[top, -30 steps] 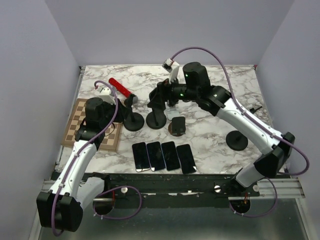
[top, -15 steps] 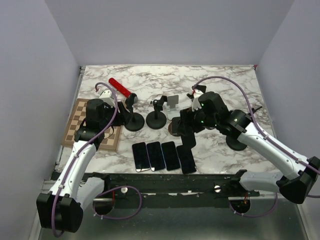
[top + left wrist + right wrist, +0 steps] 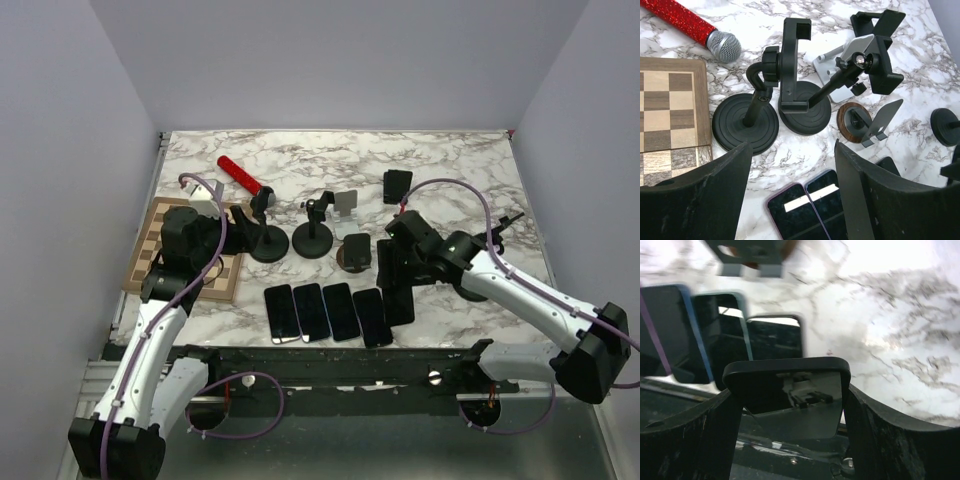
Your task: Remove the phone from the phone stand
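1. A chessboard (image 3: 670,112) lies at the left edge of the marble tabletop (image 3: 450,160). The left jaws hang by its right edge, toward the far corner, spread wide, with nothing between their fingers (image 3: 695,200).
2. Behind the board a red microphone (image 3: 687,24) lies flat. Just beside the board stands the left clamp stand (image 3: 790,70), its clamp empty.
3. The middle clamp stand (image 3: 875,50) is also empty, its round base just beside the first one's. A white stand (image 3: 345,202) sits behind it, and a small wooden-based stand (image 3: 855,120) sits near its right side.
4. Four phones (image 3: 312,312) lie side by side, screens up, along the near edge.
5. The right jaws grip a phone (image 3: 787,390) by its two long edges, just right of that row and clear of every stand (whether its lower end touches the tabletop cannot be told).
6. An empty black phone (image 3: 397,185) stand stands farther back, and a black round base (image 3: 945,127) stands at the right, partly under the right arm
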`<state>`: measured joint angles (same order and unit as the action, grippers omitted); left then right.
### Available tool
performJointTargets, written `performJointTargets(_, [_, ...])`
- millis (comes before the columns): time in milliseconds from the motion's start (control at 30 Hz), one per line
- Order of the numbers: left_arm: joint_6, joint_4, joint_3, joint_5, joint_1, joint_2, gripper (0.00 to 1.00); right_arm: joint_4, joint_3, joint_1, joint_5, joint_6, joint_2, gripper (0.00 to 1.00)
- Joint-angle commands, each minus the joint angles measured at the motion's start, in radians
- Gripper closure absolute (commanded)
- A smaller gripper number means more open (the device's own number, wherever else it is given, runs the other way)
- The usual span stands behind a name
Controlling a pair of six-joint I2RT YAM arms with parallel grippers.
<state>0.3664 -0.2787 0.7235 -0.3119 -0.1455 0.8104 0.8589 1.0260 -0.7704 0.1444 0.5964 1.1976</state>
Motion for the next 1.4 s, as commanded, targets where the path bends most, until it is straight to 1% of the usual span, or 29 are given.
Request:
performJointTargets(0, [-0.003, 0.023, -0.014, 0.032, 0.004, -0.045, 0.25, 0.089, -0.047, 0.000, 0.140, 0.142, 0.059, 0.99])
performJointTargets(167, [0.047, 0.072, -0.010, 0.003, 0.004, -0.054, 0.23, 0.081, -0.101, 0.000, 0.174, 0.155, 0.125, 0.99])
performJointTargets(333, [0.135, 0.128, 0.069, -0.071, 0.002, -0.025, 0.15, 0.055, -0.104, 0.000, 0.191, 0.160, 0.190, 0.99])
performJointTargets(433, [0.160, 0.154, 0.147, -0.081, -0.014, 0.008, 0.13, 0.056, -0.101, 0.000, 0.208, 0.169, 0.225, 0.99])
performJointTargets(600, [0.147, 0.183, 0.276, -0.075, -0.075, 0.096, 0.12, 0.041, -0.106, 0.001, 0.227, 0.191, 0.249, 0.99])
performJointTargets(700, [0.111, 0.197, 0.314, -0.062, -0.113, 0.130, 0.12, 0.007, -0.125, 0.001, 0.206, 0.200, 0.262, 0.99])
performJointTargets(800, [0.071, 0.249, 0.292, -0.102, -0.126, 0.137, 0.12, -0.028, -0.140, 0.000, 0.200, 0.195, 0.272, 0.93])
performJointTargets(933, [0.011, 0.274, 0.245, -0.128, -0.140, 0.120, 0.12, -0.063, -0.159, 0.000, 0.223, 0.205, 0.301, 0.91])
performJointTargets(1000, [-0.030, 0.272, 0.223, -0.108, -0.167, 0.108, 0.12, -0.070, -0.162, 0.000, 0.232, 0.211, 0.325, 0.89])
performJointTargets(1067, [-0.055, 0.264, 0.206, -0.095, -0.190, 0.097, 0.12, -0.084, -0.172, 0.001, 0.234, 0.211, 0.338, 0.84])
performJointTargets(1200, [-0.116, 0.226, 0.213, -0.045, -0.241, 0.080, 0.12, -0.125, -0.193, 0.000, 0.223, 0.201, 0.336, 0.77])
performJointTargets(1367, [-0.132, 0.225, 0.204, -0.021, -0.264, 0.074, 0.12, -0.139, -0.201, 0.001, 0.219, 0.190, 0.333, 0.68])
